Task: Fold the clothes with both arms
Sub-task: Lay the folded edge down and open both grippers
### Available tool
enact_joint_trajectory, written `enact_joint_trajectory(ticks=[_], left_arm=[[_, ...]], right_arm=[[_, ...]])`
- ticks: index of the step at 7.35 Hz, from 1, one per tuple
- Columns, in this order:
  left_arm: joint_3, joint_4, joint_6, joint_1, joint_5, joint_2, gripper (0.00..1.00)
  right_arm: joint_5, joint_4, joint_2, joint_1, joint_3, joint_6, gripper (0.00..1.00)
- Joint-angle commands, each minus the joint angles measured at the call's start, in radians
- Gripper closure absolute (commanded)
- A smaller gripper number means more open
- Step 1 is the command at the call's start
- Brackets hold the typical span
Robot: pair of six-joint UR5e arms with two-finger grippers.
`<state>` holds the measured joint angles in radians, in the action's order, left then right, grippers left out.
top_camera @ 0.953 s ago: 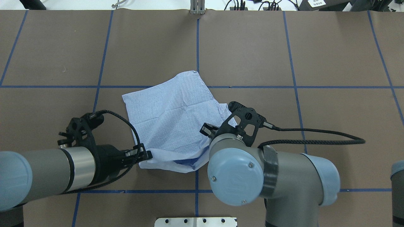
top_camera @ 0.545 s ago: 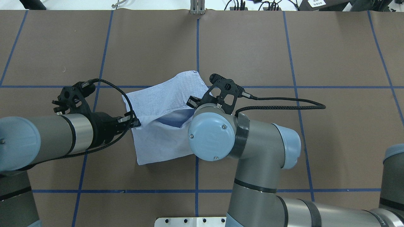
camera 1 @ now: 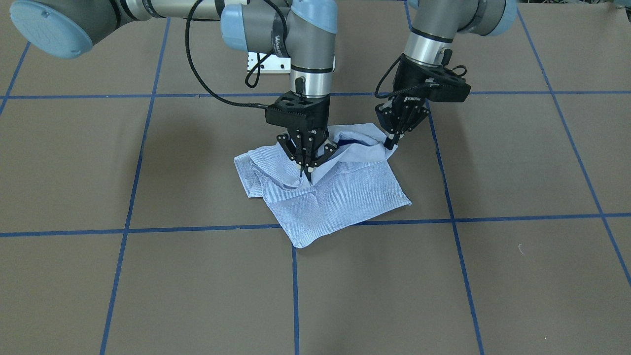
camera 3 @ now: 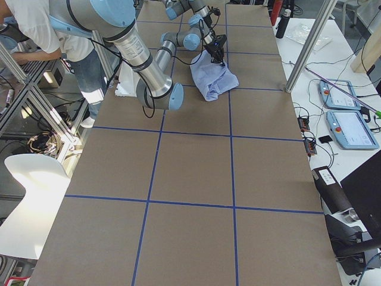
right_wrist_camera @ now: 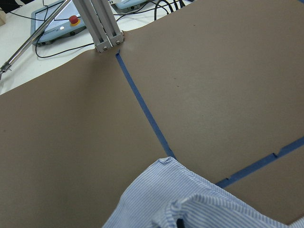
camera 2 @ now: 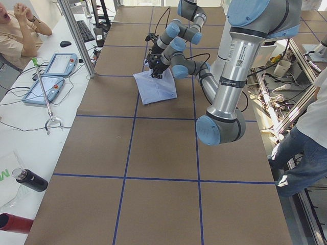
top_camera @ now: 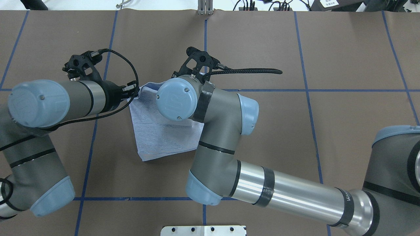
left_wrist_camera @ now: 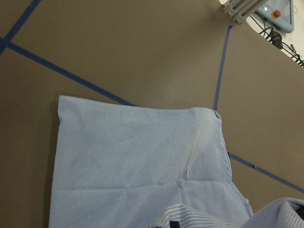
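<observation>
left claw (camera 1: 392, 142) — marked "robotiq" — and right claw (camera 1: 306, 171) each clamped closed on the shirt (camera 1: 345, 197).

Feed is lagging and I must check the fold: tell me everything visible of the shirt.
The shirt is light blue, finely white-striped thin cloth, folded into a rough square lying on the brown table. Its robot-side edge is lifted and doubled over the rest: the left hand pinches one raised corner, the right hand the other. A darker inside shows under the raised fold. No buttons or pocket show.
</observation>
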<state>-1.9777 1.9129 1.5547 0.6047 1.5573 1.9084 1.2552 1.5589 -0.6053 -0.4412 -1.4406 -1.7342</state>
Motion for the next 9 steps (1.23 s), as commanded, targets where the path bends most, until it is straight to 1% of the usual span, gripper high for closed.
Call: enact_joint_trajectory(ticks=[1, 2, 3, 4, 5, 6, 7, 9], left_arm=[[0.124, 0.011, -0.062, 0.041, 0.001, 0.04, 1.0], [0.163, 0.032, -0.083, 0.047, 0.0, 0.04, 1.0], [0.216, 0.059, -0.091, 0.047, 0.0, 0.05, 1.0], [0.288, 0.076, -0.091, 0.046, -0.002, 0.084, 1.0], [0.336, 0.08, -0.091, 0.044, -0.002, 0.104, 1.0], [0.358, 0.101, -0.108, 0.044, -0.002, 0.104, 1.0], [0.367, 0.119, -0.152, 0.046, -0.002, 0.103, 1.0], [0.37, 0.126, -0.162, 0.046, 0.0, 0.103, 1.0]], right_arm=[[0.048, -0.106, 0.027, -0.039, 0.135, 0.057, 1.0], [0.067, -0.106, 0.038, -0.053, 0.155, 0.079, 1.0], [0.079, -0.108, 0.071, -0.059, 0.214, 0.088, 1.0], [0.089, -0.121, 0.1, -0.062, 0.26, 0.094, 1.0], [0.096, -0.169, 0.102, -0.062, 0.303, 0.113, 1.0], [0.098, -0.203, 0.102, -0.063, 0.334, 0.129, 1.0], [0.104, -0.203, 0.102, -0.065, 0.342, 0.148, 1.0], [0.113, -0.206, 0.104, -0.065, 0.365, 0.154, 1.0]])
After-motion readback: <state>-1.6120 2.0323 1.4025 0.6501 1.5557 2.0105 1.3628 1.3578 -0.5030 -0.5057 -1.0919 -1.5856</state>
